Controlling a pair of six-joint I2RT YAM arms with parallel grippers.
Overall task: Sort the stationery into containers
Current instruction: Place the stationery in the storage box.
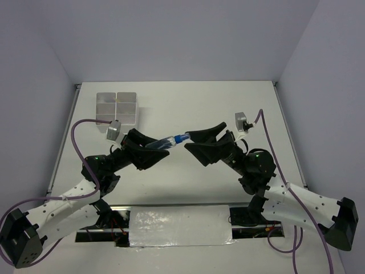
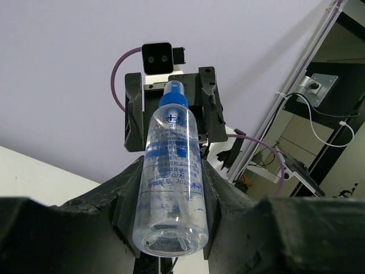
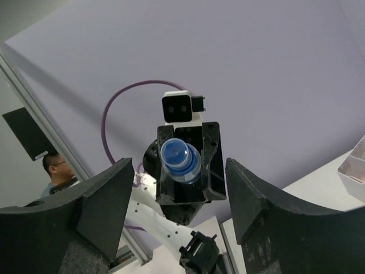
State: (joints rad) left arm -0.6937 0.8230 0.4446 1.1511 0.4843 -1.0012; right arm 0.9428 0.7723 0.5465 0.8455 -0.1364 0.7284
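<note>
Top view: the left gripper [image 1: 157, 146] was clenched on a small clear bottle [image 1: 169, 141] with a blue cap. It held the bottle roughly level above the table [image 1: 228, 103]. The cap end pointed away from the left palm, toward the right gripper [image 1: 188, 140]. The right gripper's jaws were spread wide and gripped nothing. The blue cap sat just at their mouth; whether it touched could not be told from this view. The container block [image 1: 117, 107], four compartments, stood behind the left gripper and well apart from the bottle. Its contents could not be resolved.

Left wrist view added detail the top view lacked. The bottle lay squeezed between both fingers at its lower body, base nearest the palm. It had blue print on the clear wall and a blue collar with a clear spray top. Beyond the cap the right gripper appeared head-on, its wrist camera [image 2: 157, 57] above it.

Right wrist view: the right gripper's own fingers [image 3: 102, 205] stood far apart at either side. The bottle was seen end-on as a blue ring centred in the gap, beyond the fingertips, with neither finger touching it. The left gripper's black frame showed behind the bottle. A corner of the container block showed at the right edge. A person [image 3: 54, 166] was at the left edge, in the background, visible in no other view.
</note>
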